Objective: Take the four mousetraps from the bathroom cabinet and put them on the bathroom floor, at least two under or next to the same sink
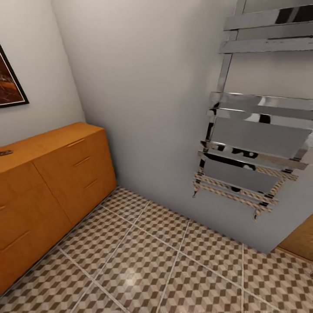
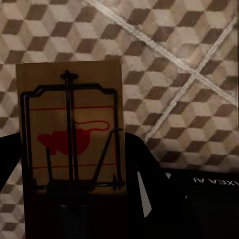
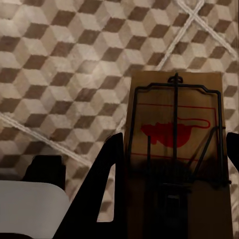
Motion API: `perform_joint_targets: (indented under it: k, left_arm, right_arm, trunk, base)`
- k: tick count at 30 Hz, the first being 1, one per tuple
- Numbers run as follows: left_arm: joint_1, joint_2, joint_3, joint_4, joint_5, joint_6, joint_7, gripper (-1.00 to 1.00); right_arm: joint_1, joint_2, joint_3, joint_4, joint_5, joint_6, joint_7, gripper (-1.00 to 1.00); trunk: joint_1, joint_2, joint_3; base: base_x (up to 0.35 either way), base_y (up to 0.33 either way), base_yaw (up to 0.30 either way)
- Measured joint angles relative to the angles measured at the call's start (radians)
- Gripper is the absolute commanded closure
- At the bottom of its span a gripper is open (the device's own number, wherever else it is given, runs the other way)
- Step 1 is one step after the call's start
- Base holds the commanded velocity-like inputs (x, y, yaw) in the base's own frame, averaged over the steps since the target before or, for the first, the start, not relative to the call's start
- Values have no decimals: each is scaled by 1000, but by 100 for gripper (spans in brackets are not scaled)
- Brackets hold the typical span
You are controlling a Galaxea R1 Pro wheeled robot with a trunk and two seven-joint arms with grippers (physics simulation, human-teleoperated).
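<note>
In the left wrist view a tan mousetrap (image 2: 69, 94) with a red mouse print and a black wire bar stands between the dark fingers (image 2: 142, 169) of my left gripper (image 2: 74, 167), which is shut on it above the cube-patterned bathroom floor (image 2: 164, 59). My right gripper (image 3: 174, 167) is shut on a second mousetrap (image 3: 177, 107), also held over the tiles (image 3: 64, 74). The orange-brown cabinet (image 1: 52, 182) stands along the left wall in the head view. A small flat dark piece (image 1: 5, 152), apparently another mousetrap, lies on its top. The sink is out of view.
A chrome towel rail (image 1: 252, 143) hangs on the grey wall ahead. A framed picture (image 1: 8, 82) hangs above the cabinet. A strip of wooden door (image 1: 300, 243) shows at the far right. Patterned floor (image 1: 165, 261) spreads between cabinet and wall.
</note>
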Motion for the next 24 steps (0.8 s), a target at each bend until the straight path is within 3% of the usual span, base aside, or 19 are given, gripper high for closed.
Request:
perform_joint_targets:
  k: [24]
  left_arm:
    - [0, 0, 0, 0, 0, 0, 0, 100]
  right_arm:
    - [0, 0, 0, 0, 0, 0, 0, 100]
  trunk:
    - [0, 0, -25]
  base:
    - [0, 0, -228]
